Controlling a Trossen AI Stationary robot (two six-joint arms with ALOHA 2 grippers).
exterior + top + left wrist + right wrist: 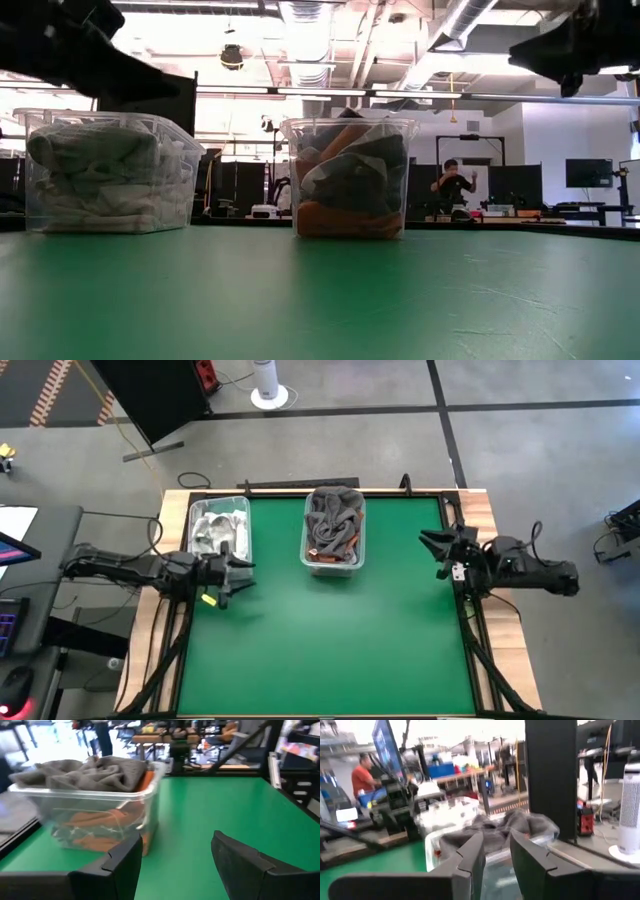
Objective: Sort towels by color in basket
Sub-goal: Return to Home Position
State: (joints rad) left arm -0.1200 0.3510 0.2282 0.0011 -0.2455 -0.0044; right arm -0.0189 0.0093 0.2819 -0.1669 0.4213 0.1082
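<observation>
Two clear plastic baskets stand on the green table near its far edge. The left basket [218, 528] [105, 170] holds white and light grey towels. The middle basket [333, 530] [350, 175] [95, 805] holds dark grey towels [335, 510] [495, 832] heaped over rust-orange ones [92, 835]. My left gripper [243, 572] [175, 855] hovers open just near of the left basket, pointing toward the table's right. My right gripper [430, 552] [497, 852] hovers mostly shut at the table's right edge, pointing left toward the middle basket. Both are empty.
The green mat [330, 650] stretches bare over the near half and between the grippers. Wooden borders run along the left and right sides [495, 520]. Beyond the table a person [455, 185] shows in the room, and another in an orange shirt [362, 777].
</observation>
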